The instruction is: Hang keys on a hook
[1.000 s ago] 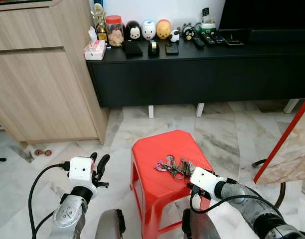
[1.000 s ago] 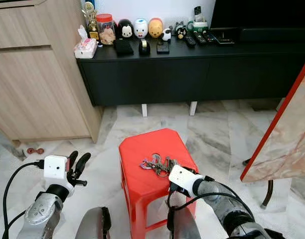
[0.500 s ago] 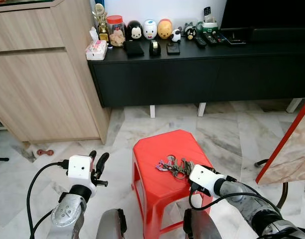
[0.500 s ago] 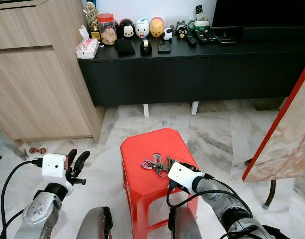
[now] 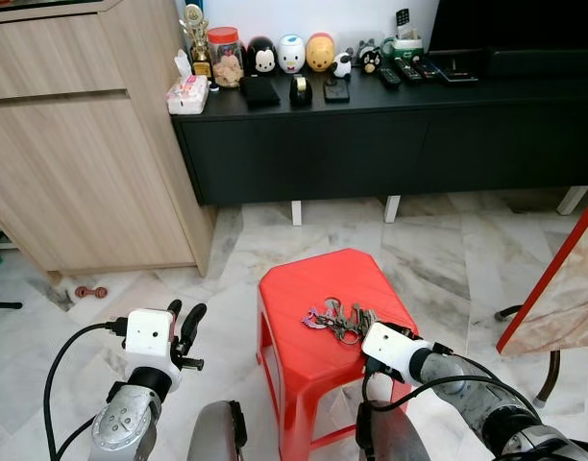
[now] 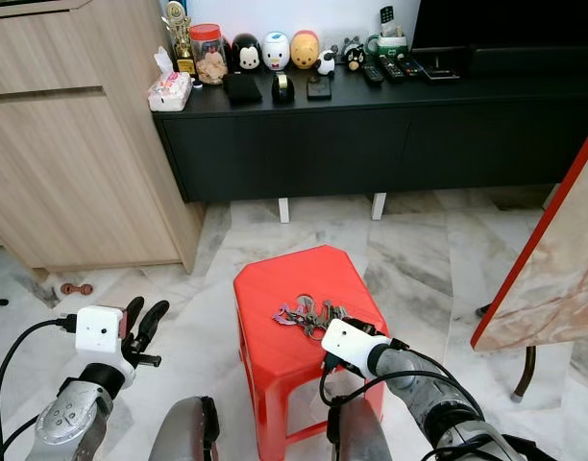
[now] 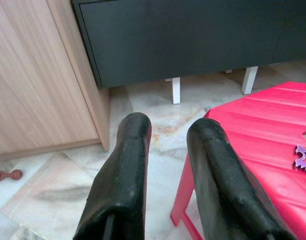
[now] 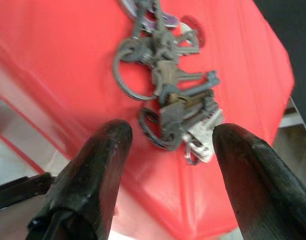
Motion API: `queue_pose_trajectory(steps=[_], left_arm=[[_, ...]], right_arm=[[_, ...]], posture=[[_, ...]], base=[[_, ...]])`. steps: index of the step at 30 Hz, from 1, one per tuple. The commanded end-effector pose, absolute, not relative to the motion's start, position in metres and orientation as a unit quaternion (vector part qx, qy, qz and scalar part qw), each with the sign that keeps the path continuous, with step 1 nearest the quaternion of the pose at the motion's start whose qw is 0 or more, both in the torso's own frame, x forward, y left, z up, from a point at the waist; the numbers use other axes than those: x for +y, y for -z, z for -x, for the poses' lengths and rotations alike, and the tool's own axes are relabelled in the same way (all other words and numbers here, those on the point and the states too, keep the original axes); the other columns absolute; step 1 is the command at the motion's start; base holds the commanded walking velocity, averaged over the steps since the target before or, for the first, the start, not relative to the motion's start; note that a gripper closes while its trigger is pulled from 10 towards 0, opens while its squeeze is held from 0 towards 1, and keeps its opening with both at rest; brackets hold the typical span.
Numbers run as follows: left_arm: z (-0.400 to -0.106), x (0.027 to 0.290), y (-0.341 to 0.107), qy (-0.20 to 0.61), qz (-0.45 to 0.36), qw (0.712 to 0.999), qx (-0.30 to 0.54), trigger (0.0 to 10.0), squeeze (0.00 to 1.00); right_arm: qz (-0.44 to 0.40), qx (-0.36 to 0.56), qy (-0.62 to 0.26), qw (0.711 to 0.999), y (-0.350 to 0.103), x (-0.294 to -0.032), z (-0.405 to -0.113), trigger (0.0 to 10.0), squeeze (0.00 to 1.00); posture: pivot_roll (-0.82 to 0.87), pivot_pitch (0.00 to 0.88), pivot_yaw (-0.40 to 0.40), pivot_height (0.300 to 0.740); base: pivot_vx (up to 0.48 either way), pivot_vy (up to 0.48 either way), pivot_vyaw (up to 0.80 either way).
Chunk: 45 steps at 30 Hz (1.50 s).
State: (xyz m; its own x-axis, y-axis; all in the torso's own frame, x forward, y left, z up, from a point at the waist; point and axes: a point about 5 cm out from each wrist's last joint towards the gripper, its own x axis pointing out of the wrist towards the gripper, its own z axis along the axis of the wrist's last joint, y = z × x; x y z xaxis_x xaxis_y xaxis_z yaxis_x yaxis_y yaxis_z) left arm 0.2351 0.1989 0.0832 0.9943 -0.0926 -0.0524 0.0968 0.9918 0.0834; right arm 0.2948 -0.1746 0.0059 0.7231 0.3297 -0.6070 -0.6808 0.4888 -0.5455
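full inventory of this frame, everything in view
keys: one bunch, grey metal with a purple tag, on the stool top
stool: one, red plastic, on the marble floor in front of the robot
TV cabinet: one, black, long and low, against the far wall
figurines: three, black, white and yellow, in a row on the cabinet
jar: one, red lid, left of the figurines
tissue pack: one, pink and white, at the cabinet's left end
wooden cupboard: one, light wood, far left
left gripper: black fingers, open, raised left of the stool
right gripper: black fingers, open, either side of the keys
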Motion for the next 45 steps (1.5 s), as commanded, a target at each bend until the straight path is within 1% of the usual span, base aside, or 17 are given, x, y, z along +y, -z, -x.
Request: queue_pose_trajectory(steps=[1,5,6,8,9,10,11,12,13,14,15,16,17,19,20,40,45], left_arm=[[-0.234,0.202,-0.083,0.046,-0.046,0.997,0.031,10.0,0.00],[-0.234,0.203,-0.084,0.046,-0.047,0.997,0.033,10.0,0.00],[-0.234,0.203,-0.083,0.046,-0.047,0.997,0.034,10.0,0.00],[-0.234,0.203,-0.083,0.046,-0.047,0.997,0.035,10.0,0.00],[-0.234,0.203,-0.084,0.046,-0.048,0.997,0.035,10.0,0.00],[-0.234,0.203,-0.084,0.046,-0.048,0.997,0.035,10.0,0.00],[-0.234,0.203,-0.084,0.046,-0.048,0.997,0.035,10.0,0.00],[-0.234,0.203,-0.084,0.047,-0.049,0.997,0.036,10.0,0.00],[-0.234,0.203,-0.084,0.047,-0.049,0.997,0.036,10.0,0.00],[-0.234,0.203,-0.084,0.047,-0.049,0.997,0.036,10.0,0.00],[-0.234,0.203,-0.084,0.047,-0.050,0.997,0.037,10.0,0.00],[-0.234,0.203,-0.084,0.047,-0.050,0.997,0.037,10.0,0.00],[-0.234,0.203,-0.084,0.047,-0.050,0.997,0.038,10.0,0.00],[-0.234,0.204,-0.084,0.046,-0.050,0.997,0.038,10.0,0.00],[-0.234,0.204,-0.084,0.046,-0.050,0.997,0.038,10.0,0.00],[-0.234,0.204,-0.083,0.048,-0.051,0.997,0.045,10.0,0.00],[-0.235,0.204,-0.083,0.048,-0.052,0.996,0.045,10.0,0.00]], right_arm=[[0.405,0.210,-0.280,0.845,-0.013,-0.179,-0.302,10.0,0.00],[0.404,0.211,-0.272,0.847,-0.014,-0.181,-0.304,10.0,0.00],[0.404,0.212,-0.273,0.847,-0.014,-0.181,-0.303,9.6,0.00],[0.404,0.213,-0.273,0.847,-0.014,-0.181,-0.303,9.6,0.00],[0.404,0.213,-0.274,0.847,-0.013,-0.181,-0.303,3.7,0.00],[0.403,0.213,-0.274,0.847,-0.013,-0.181,-0.303,2.3,0.00],[0.402,0.215,-0.279,0.845,-0.012,-0.180,-0.302,0.0,0.00],[0.402,0.219,-0.289,0.841,-0.010,-0.178,-0.300,0.9,0.00],[0.402,0.219,-0.289,0.841,-0.010,-0.178,-0.300,0.9,0.00],[0.403,0.219,-0.292,0.839,-0.009,-0.176,-0.299,3.9,0.00],[0.403,0.219,-0.295,0.838,-0.008,-0.175,-0.298,4.5,0.00],[0.401,0.219,-0.295,0.839,-0.007,-0.174,-0.298,4.3,0.00],[0.398,0.220,-0.296,0.840,-0.007,-0.174,-0.297,2.3,0.00],[0.397,0.220,-0.298,0.840,-0.006,-0.173,-0.297,2.3,0.00],[0.398,0.220,-0.300,0.839,-0.006,-0.173,-0.297,0.0,0.00],[0.385,0.228,-0.306,0.841,-0.004,-0.172,-0.295,0.0,0.00],[0.370,0.227,-0.306,0.847,-0.003,-0.170,-0.294,0.0,0.00]], posture=[[0.04,0.027,0.031,0.580],[0.04,0.024,0.032,0.580],[0.04,0.022,0.033,0.580],[0.04,0.022,0.033,0.580],[0.04,0.021,0.033,0.580],[0.04,0.022,0.034,0.580],[0.04,0.022,0.034,0.580],[0.04,0.022,0.035,0.580],[0.04,0.022,0.035,0.580],[0.04,0.022,0.035,0.580],[0.05,0.022,0.036,0.580],[0.05,0.022,0.036,0.580],[0.05,0.023,0.037,0.580],[0.05,0.023,0.037,0.580],[0.05,0.024,0.037,0.580],[0.05,0.024,0.039,0.580],[0.05,0.019,0.039,0.580]], base=[[0.000,0.000,0.00],[0.000,0.000,0.00],[0.000,0.000,0.00],[0.000,0.000,0.00],[0.000,0.000,0.00],[0.000,0.000,0.00],[0.000,0.000,0.00],[0.000,0.000,0.00],[0.000,0.000,0.00],[0.000,0.000,0.00],[0.000,0.000,0.00],[0.000,0.000,0.00],[0.000,0.000,0.00],[0.000,0.000,0.00],[0.000,0.000,0.00],[0.000,0.000,0.00],[0.000,0.000,0.00]])
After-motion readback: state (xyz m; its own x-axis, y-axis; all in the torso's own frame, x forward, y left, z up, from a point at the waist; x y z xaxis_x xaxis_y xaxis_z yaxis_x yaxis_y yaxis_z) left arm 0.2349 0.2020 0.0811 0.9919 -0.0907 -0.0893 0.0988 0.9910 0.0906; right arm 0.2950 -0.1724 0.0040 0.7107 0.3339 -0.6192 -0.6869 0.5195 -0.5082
